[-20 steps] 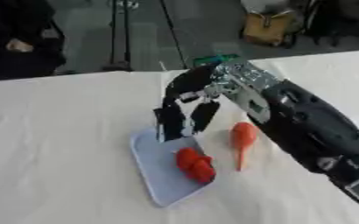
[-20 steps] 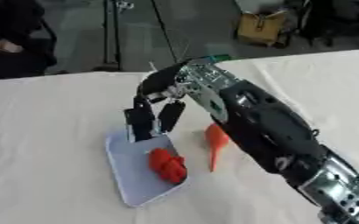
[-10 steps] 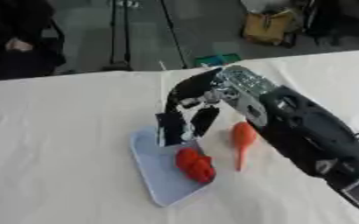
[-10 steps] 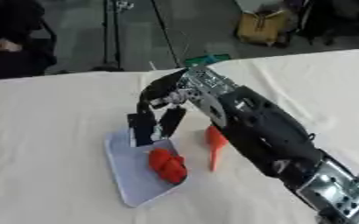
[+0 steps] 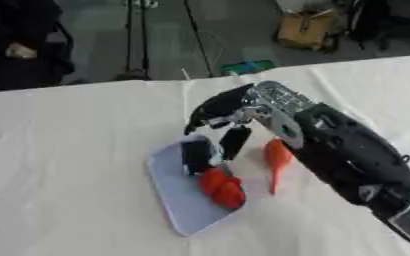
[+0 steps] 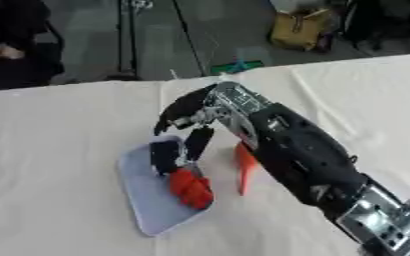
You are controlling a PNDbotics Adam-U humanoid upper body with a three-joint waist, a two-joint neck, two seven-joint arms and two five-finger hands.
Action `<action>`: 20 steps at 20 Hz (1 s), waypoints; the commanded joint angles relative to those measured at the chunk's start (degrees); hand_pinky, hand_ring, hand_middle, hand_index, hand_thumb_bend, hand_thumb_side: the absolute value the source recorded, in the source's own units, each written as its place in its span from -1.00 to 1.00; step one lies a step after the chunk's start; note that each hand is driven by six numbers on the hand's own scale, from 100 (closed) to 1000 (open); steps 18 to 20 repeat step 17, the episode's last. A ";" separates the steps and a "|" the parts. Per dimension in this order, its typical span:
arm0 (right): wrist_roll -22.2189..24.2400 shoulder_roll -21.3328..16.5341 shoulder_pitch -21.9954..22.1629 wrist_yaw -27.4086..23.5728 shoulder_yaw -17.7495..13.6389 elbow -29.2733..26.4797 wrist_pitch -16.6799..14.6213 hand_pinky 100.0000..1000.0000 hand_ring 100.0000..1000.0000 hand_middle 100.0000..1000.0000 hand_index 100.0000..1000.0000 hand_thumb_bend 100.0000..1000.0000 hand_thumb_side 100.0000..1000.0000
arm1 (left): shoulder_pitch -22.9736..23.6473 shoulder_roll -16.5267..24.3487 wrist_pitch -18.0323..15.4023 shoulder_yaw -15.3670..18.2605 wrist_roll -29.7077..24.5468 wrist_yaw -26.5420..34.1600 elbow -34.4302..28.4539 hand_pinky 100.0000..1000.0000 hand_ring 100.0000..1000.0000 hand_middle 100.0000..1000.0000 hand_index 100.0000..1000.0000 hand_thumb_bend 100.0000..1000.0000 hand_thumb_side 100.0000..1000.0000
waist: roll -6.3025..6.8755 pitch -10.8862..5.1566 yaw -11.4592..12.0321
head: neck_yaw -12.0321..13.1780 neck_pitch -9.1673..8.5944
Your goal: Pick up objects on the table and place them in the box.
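My right hand (image 5: 230, 107) hangs over the far end of a pale blue shallow box (image 5: 178, 200), its fingers (image 5: 235, 142) bent and reaching left and slightly down, holding nothing. Just under the fingers, inside the box, stands a dark block (image 5: 196, 156); whether a finger touches it I cannot tell. A red lumpy object (image 5: 222, 186) lies in the box right in front of the block. An orange carrot-shaped object (image 5: 277, 159) lies on the white cloth just right of the box, beside my forearm. My left hand shows in no view.
The table is covered by a white cloth (image 5: 68, 175) with wide bare stretches left and in front of the box. Beyond the far edge are a floor, a stand's legs (image 5: 134, 45) and a yellow bag (image 5: 306, 30).
The dark block sits lower in the box and now shows a small gap to my fingers. The red and orange objects have stayed put.
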 commanded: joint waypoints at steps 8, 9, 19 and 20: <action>16.05 -0.28 -1.73 0.35 -0.43 -1.97 -15.96 1.00 1.00 0.77 0.99 -0.26 0.39 | -0.94 0.95 -0.02 0.50 0.03 0.09 -0.80 0.55 0.81 0.69 0.52 -1.00 0.86 | 0.03 -1.06 -0.06 | -0.23 -0.52; 16.05 -0.39 -1.78 0.15 -0.35 -2.40 -15.80 1.00 1.00 0.77 0.99 -0.26 0.39 | -0.94 0.98 -0.01 0.49 0.00 0.08 -0.80 0.55 0.81 0.69 0.52 -1.00 0.86 | 0.02 -1.07 -0.07 | -0.21 -0.51; 16.05 -4.49 -2.97 -5.08 -2.70 -17.18 -10.90 1.00 1.00 0.80 0.93 -0.36 0.54 | -0.83 1.36 -0.07 0.60 0.12 -0.09 -0.80 0.55 0.81 0.69 0.53 -1.00 0.85 | 0.07 -1.38 -0.45 | 0.61 -0.19; 16.05 -4.49 -2.97 -5.08 -2.70 -17.18 -10.90 1.00 1.00 0.80 0.93 -0.36 0.54 | -0.83 1.36 -0.07 0.60 0.12 -0.09 -0.80 0.55 0.81 0.69 0.53 -1.00 0.85 | 0.07 -1.38 -0.45 | 0.61 -0.19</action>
